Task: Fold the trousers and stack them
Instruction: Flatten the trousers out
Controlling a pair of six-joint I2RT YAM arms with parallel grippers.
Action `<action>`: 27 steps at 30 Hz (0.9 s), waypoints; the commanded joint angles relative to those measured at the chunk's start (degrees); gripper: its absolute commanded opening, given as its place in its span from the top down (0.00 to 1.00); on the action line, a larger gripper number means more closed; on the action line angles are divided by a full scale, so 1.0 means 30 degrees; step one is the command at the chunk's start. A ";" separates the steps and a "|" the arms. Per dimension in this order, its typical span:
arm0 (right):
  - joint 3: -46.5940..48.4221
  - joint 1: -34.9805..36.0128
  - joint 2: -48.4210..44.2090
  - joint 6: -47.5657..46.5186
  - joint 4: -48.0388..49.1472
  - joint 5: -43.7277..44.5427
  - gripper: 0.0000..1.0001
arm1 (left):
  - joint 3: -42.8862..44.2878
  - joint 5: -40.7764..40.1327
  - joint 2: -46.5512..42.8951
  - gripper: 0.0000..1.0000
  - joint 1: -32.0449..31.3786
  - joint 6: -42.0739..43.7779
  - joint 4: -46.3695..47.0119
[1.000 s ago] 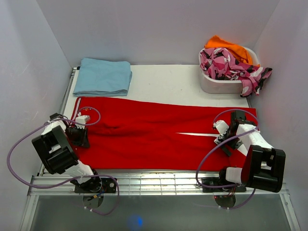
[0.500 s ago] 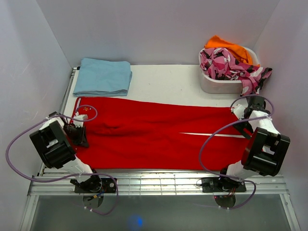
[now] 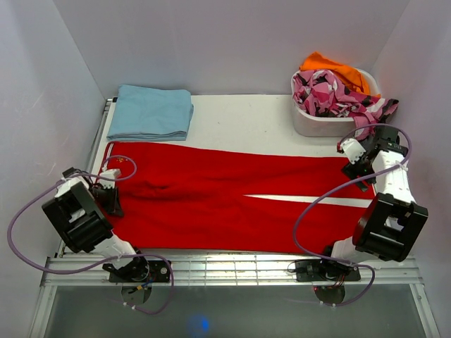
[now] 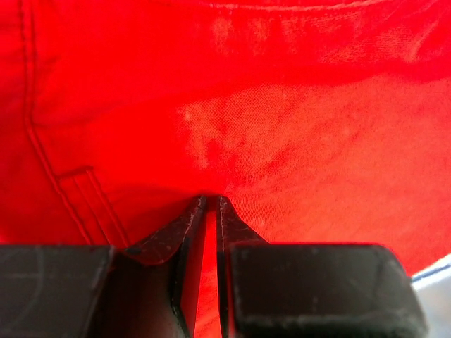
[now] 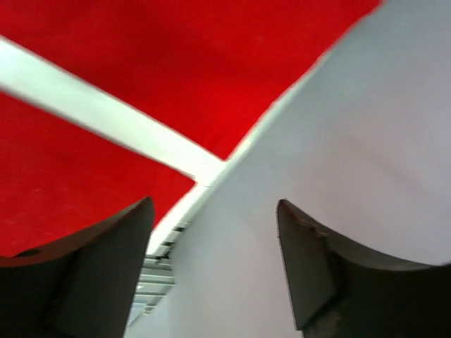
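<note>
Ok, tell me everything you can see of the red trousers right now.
The trousers are bright red, soft fabric with stitched seams and a thin gap between the legs toward the right end. They lie spread flat, lengthwise left to right across the white table, mildly wrinkled, not yet folded. The left gripper pinches a fold at their left end; the right gripper hangs open by their far right corner.

The trousers [image 3: 204, 193] are bright red, the folded garment [image 3: 150, 113] light blue, the patterned garment [image 3: 328, 95] pink-black-white.
</note>
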 commanded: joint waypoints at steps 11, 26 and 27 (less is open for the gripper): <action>-0.4972 0.1869 0.1113 0.2057 0.0953 -0.3603 0.49 | 0.6063 0.5185 -0.1604 0.62 0.0137 -0.2363 -0.1089; -0.1517 0.4683 0.4135 0.4315 0.2928 -0.2868 0.82 | 0.9236 0.3341 0.3494 0.69 -0.3876 -0.5059 0.1865; -0.1167 0.4684 0.3902 0.4286 0.2485 -0.2928 0.81 | 0.9116 0.2992 0.4077 0.69 -0.3907 -0.5176 0.2102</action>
